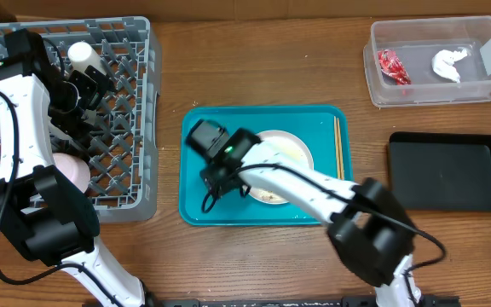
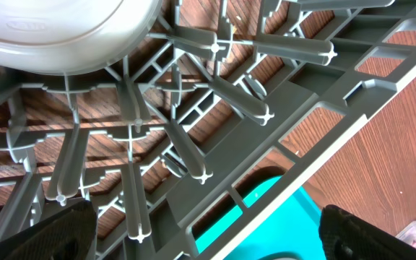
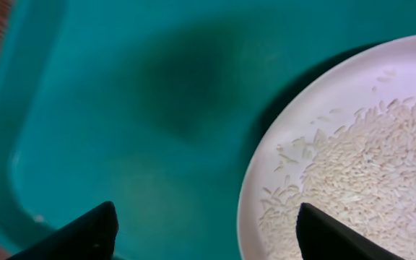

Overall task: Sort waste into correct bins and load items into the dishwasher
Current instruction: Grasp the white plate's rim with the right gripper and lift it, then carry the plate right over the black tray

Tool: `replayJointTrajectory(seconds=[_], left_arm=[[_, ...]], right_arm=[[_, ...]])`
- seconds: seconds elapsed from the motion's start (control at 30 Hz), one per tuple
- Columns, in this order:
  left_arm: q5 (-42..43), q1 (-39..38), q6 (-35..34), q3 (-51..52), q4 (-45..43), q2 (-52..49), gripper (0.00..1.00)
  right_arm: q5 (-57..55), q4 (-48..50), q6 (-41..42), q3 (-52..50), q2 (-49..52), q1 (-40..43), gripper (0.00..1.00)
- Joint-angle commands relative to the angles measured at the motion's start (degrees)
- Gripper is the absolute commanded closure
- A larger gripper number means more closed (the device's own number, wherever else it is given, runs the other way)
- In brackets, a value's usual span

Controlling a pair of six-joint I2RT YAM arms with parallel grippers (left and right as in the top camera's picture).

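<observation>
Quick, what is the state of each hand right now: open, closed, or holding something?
Left hand: open, holding nothing, over the dish rack.
Right hand: open, holding nothing, above the edge of the plate.

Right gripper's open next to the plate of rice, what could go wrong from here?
Loose rice lies on the white plate; if the open right gripper lifts and tilts it, grains could spill onto the teal tray. The plate lies flat, so the grip may slip off. The chopsticks beside it could be knocked.
</observation>
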State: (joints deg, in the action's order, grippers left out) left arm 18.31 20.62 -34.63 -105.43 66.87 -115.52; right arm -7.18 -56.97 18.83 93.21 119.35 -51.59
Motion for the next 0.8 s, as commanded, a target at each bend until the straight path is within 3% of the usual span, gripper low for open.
replayJointTrajectory(seconds=[0.0,0.17,0.4,0.77], left_arm=[[0.6,-0.4,-1.0,-0.5,0.2,-0.9,0.00],[0.6,-0.4,-1.0,-0.5,0.2,-0.9,0.00],[0.6,-0.4,-1.0,-0.5,0.2,-0.9,0.00],[0.6,-0.4,-1.0,-0.5,0.2,-0.9,0.00]], right_arm=[[-10.4,0.2,2.4,-0.4,3.2,-0.9,0.24],[-10.4,0.4,2.4,-0.4,4.5,-1.0,0.35],[-10.3,1.9,2.4,-0.4,4.6,-1.0,0.70],[-9.5,5.3,4.0,-3.5,4.6,-1.1,0.77]])
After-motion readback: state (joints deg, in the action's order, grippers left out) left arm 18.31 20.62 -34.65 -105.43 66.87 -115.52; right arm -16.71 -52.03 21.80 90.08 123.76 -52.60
